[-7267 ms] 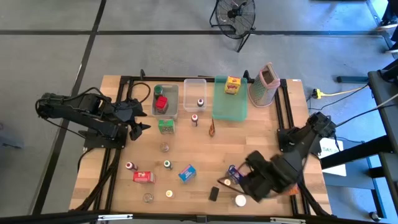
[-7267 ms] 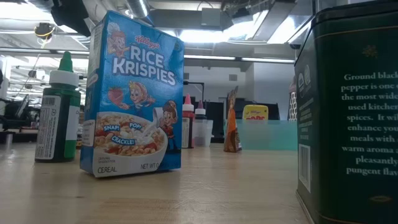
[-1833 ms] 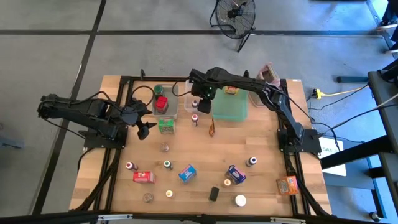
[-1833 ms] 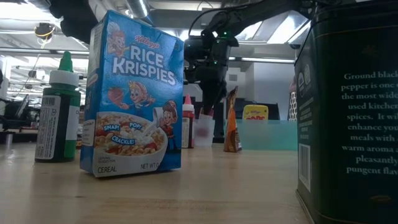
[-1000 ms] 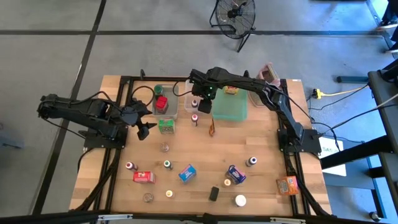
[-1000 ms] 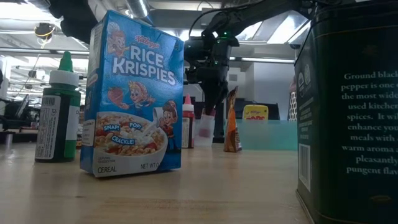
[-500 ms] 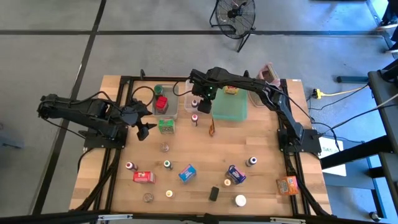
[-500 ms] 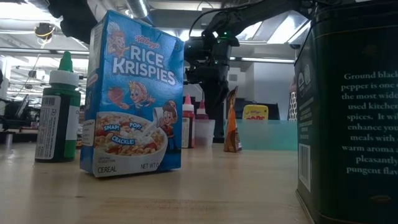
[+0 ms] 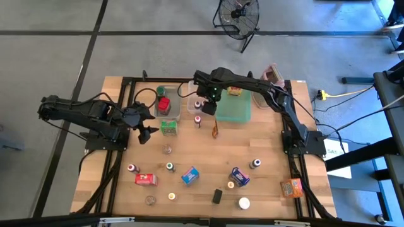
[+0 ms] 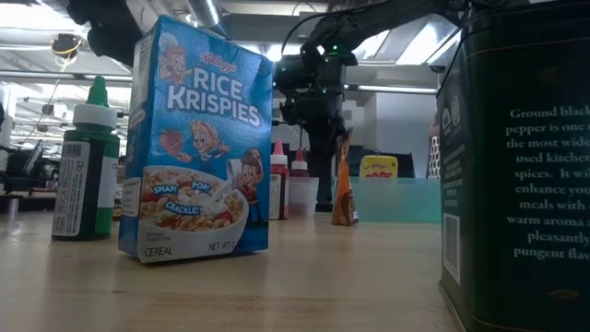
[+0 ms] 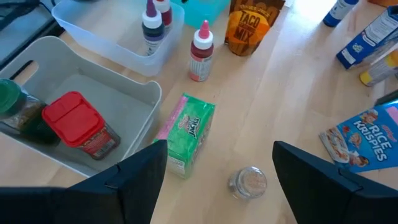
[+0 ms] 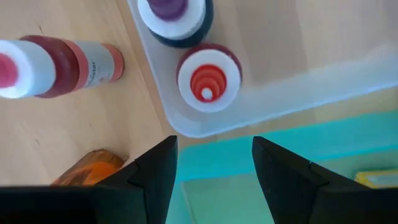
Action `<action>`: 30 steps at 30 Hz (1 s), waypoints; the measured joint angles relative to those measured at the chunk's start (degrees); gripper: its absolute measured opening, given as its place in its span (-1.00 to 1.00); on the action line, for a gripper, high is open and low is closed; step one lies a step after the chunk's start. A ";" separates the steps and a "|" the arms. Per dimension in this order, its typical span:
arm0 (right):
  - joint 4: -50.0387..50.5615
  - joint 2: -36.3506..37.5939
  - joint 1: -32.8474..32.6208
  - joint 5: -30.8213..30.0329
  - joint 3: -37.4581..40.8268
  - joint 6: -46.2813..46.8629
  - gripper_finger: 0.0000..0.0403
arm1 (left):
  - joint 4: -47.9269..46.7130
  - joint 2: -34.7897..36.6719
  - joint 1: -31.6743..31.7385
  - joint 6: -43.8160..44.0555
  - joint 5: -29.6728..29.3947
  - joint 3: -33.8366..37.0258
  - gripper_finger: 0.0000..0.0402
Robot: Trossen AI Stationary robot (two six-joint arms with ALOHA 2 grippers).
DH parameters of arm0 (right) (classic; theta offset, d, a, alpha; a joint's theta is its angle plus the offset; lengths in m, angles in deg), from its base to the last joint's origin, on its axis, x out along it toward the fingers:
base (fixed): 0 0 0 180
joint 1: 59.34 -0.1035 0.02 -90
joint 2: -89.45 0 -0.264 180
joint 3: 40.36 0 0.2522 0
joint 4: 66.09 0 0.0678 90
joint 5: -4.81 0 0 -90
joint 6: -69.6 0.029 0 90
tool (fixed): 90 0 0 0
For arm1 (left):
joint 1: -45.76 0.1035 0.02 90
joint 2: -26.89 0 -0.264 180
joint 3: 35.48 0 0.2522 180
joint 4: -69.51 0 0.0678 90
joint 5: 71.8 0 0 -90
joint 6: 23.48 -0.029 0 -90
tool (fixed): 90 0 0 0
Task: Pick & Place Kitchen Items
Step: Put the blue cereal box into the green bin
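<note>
Right wrist view: your red-capped bottle stands inside the clear bin, touching a purple-capped bottle. The right gripper hovers beside them with fingers parted, holding nothing. The left gripper waits wide open near the green box. I'd say you're early on: a few items binned, and over a dozen lie scattered across the table.

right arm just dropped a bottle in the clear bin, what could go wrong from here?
1. The right hand hangs open just beside the red-capped bottle and the purple-capped bottle in the clear plastic bin; a skewed retreat could tip them.
2. A red bottle stands on the table just outside the bin, probably within the arm's sweep.
</note>
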 joint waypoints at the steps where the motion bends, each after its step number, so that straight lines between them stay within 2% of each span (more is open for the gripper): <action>1: -0.22 0.43 -0.06 0.01 -0.01 0.46 0.05 | 0.00 0.00 0.00 0.00 0.13 0.00 0.42; 15: 4.04 11.89 -2.47 0.23 -0.26 9.13 0.05 | -1.99 0.00 0.01 0.16 0.86 0.00 0.43; 23: 6.02 18.65 -11.45 0.43 -0.29 14.73 0.05 | -2.23 0.00 -0.01 0.67 2.65 0.00 0.43; 30: 5.99 20.15 -22.39 -2.50 -0.29 24.15 0.05 | -4.96 0.02 -0.07 6.11 5.88 0.00 0.42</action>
